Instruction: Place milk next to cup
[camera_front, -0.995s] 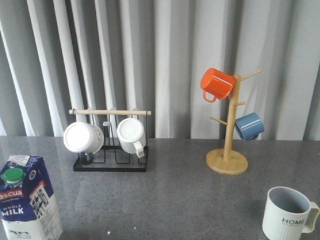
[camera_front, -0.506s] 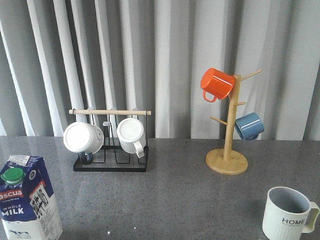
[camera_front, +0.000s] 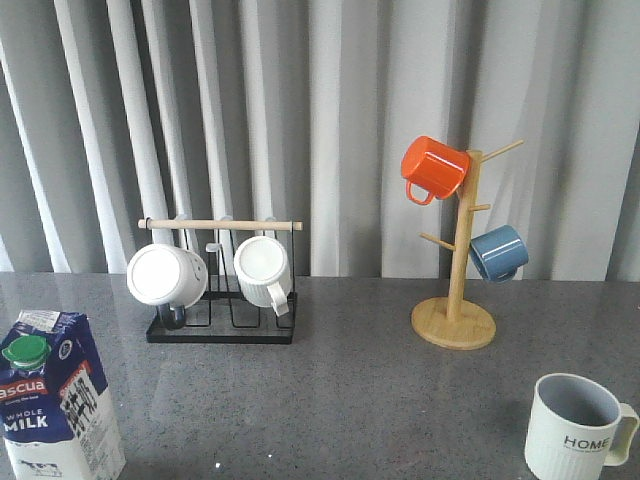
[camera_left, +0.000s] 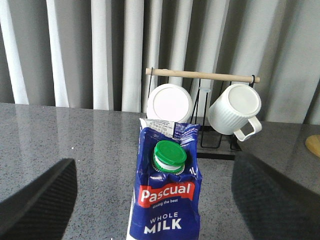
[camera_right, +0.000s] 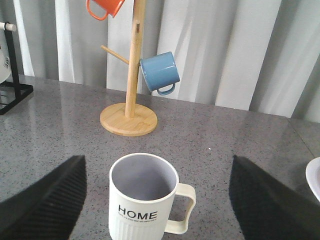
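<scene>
The milk (camera_front: 55, 400), a blue-and-white carton with a green cap, stands upright at the table's front left. In the left wrist view the milk (camera_left: 167, 200) stands between the two spread fingers of my left gripper (camera_left: 155, 197), which is open and not touching it. The cup (camera_front: 572, 428), a pale ribbed mug lettered "HOME", stands at the front right with its handle to the right. In the right wrist view the cup (camera_right: 142, 200) sits between the wide-open fingers of my right gripper (camera_right: 156, 200), untouched. Neither gripper shows in the front view.
A black wire rack (camera_front: 220, 330) with a wooden bar holds two white mugs at the back left. A wooden mug tree (camera_front: 455, 320) at the back right carries an orange mug (camera_front: 433, 167) and a blue mug (camera_front: 498, 252). A white dish edge (camera_right: 314, 177) shows beside the cup.
</scene>
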